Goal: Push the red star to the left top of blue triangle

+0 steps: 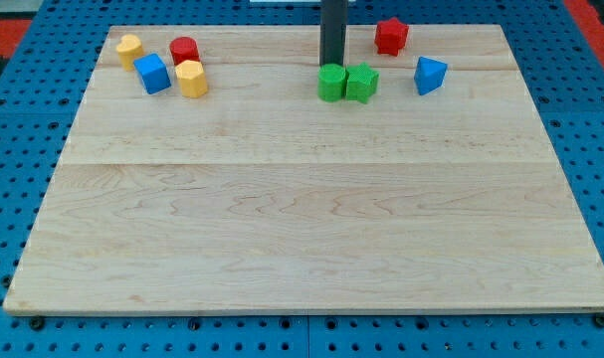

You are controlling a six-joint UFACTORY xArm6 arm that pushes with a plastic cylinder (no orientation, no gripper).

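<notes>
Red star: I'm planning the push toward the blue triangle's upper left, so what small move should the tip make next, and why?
Probably move my tip toward the view's top and right, around the red star. The tip now sits just above the two green blocks, left of the star, which already lies up-left of the blue triangle, so only a small nudge seems needed.

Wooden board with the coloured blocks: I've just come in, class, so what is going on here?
A robot arm's dark rod stands at the board's top middle. My tip sits just behind the left green block, which touches a second green block. The red star lies to the view's right of the rod, untouched, up and left of the blue triangle. Other blocks cluster at the top left.
</notes>
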